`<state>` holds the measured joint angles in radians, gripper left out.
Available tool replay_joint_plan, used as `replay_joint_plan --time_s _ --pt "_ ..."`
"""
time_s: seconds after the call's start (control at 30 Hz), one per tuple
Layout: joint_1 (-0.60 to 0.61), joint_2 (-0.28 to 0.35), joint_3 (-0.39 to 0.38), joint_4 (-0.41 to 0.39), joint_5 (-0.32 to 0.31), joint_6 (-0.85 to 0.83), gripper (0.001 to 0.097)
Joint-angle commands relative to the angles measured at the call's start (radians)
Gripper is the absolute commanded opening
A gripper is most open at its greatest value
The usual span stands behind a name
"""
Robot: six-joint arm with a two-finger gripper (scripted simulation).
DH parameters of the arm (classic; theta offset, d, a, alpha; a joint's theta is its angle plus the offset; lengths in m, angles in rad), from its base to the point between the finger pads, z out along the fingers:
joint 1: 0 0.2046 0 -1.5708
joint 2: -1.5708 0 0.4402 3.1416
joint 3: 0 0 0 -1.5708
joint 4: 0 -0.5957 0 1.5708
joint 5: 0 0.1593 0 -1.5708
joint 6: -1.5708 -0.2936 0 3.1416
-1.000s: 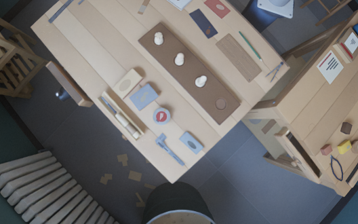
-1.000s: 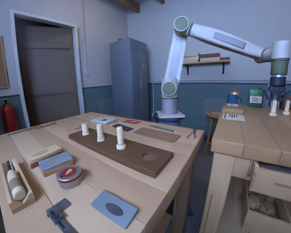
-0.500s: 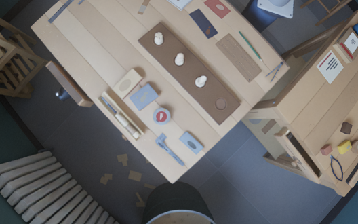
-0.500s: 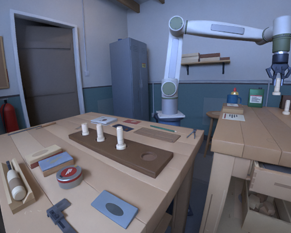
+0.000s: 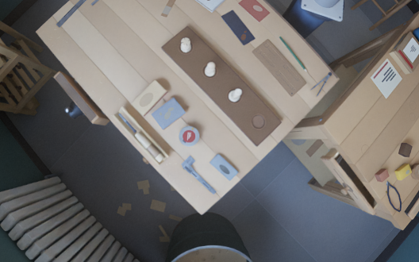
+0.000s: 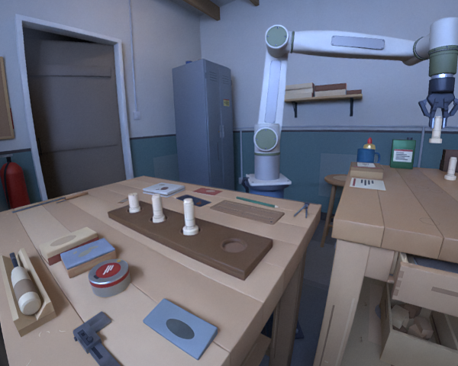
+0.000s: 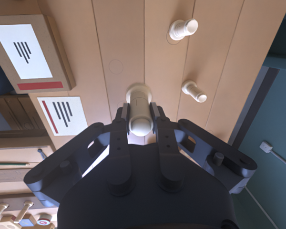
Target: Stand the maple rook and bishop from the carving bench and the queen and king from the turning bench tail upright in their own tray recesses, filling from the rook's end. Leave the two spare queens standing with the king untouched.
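Three pale maple pieces stand upright in the first three recesses of the dark brown tray (image 6: pixel 192 237), and the fourth recess (image 6: pixel 234 246) at its near end is empty. My gripper (image 6: pixel 437 120) hangs high above the right-hand bench. Its two fingers clamp the upper stem of a pale maple piece, the king (image 7: pixel 139 108), which hangs base down well above the benchtop. Two similar pale pieces, the spare queens (image 7: pixel 183 29) (image 7: pixel 194 90), stand upright on the bench below, apart from each other. In the second side camera only one of them (image 6: pixel 451 169) shows.
The right-hand bench edge lies below the gripper, with a paper sheet (image 6: pixel 367 183), a labelled box (image 7: pixel 30 51), a blue mug (image 6: pixel 366 153) and a green can (image 6: pixel 402 154). A sanding block, tin (image 6: pixel 109 277) and square lie on the tray bench. A gap separates the benches.
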<state>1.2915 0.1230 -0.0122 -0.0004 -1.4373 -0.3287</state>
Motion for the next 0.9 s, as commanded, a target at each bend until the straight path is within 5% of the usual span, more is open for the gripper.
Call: replay_joint_plan --time_s 0.0,0.47,0.87 --pt "0.0 -0.001 0.002 0.001 0.0 0.0 0.008" --pt "-0.02 -0.033 -0.031 0.001 0.002 0.02 0.008" --pt "-0.116 -0.154 -0.154 0.001 0.004 0.116 0.008"
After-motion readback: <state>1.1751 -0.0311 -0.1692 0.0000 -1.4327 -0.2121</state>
